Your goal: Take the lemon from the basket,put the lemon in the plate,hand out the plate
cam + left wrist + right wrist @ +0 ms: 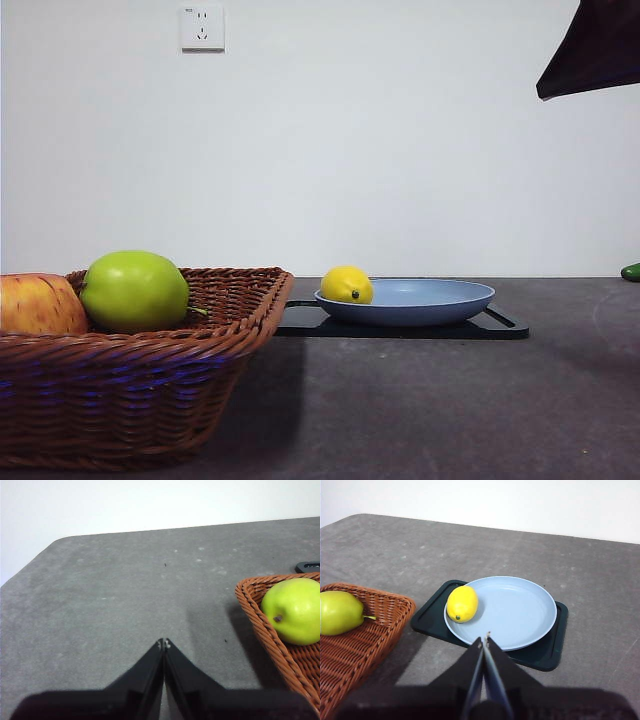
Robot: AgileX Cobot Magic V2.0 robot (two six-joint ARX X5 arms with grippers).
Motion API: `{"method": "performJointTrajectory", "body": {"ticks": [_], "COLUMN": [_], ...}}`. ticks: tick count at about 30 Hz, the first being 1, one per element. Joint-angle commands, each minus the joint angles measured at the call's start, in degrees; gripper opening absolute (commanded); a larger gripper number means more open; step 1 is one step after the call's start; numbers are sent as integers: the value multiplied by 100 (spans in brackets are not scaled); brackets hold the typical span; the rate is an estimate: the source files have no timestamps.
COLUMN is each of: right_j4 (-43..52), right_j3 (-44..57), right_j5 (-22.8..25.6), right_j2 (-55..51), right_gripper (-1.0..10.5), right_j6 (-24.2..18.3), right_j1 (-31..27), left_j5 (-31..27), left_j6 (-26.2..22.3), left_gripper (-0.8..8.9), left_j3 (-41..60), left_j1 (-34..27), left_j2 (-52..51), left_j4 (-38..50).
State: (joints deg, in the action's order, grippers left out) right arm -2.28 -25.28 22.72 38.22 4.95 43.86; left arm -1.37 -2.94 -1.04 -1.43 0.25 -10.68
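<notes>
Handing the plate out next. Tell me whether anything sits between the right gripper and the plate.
Nothing visible does. The right gripper, jaws shut, hangs high and well short of the plate with open air between. The lemon lies on the plate's side nearest the basket, away from the gripper. The plate rests on a black tray.

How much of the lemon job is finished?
The small yellow lemon already lies in the round light-blue plate, out of the brown wicker basket. Nothing is in hand: the right end effector is shut well short of the plate, holding nothing. Handing out the plate is left.
</notes>
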Motion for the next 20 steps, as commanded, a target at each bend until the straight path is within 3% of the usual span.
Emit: {"method": "performJointTrajectory", "body": {"ticks": [1, 5, 9, 11, 16, 20], "right_j4": [52, 24, -343, -459, -417, -332], "right_j3": [-52, -50, 28, 168, 894, 1510], "right_j5": [17, 4, 74, -407, -2413, -2929], "right_j2": [22, -26, -485, -787, -1738, -2302], "right_gripper": [3, 3, 3, 3, 3, 3], "right_j6": [48, -7, -531, -546, -540, -490], "right_j1": [42, 42, -376, -835, -2492, -3414], "left_j5": [7, 7, 4, 4, 7, 7], "left_j6": [52, 52, 52, 52, 52, 52], "left_gripper": [8, 8, 8, 8, 8, 8], "left_j3": [66, 66, 66, 66, 66, 66], "left_j1": [13, 13, 13, 13, 13, 13], "left_j2": [-15, -15, -15, -15, -15, -15], "left_j4": [39, 39, 39, 37, 39, 39]}}
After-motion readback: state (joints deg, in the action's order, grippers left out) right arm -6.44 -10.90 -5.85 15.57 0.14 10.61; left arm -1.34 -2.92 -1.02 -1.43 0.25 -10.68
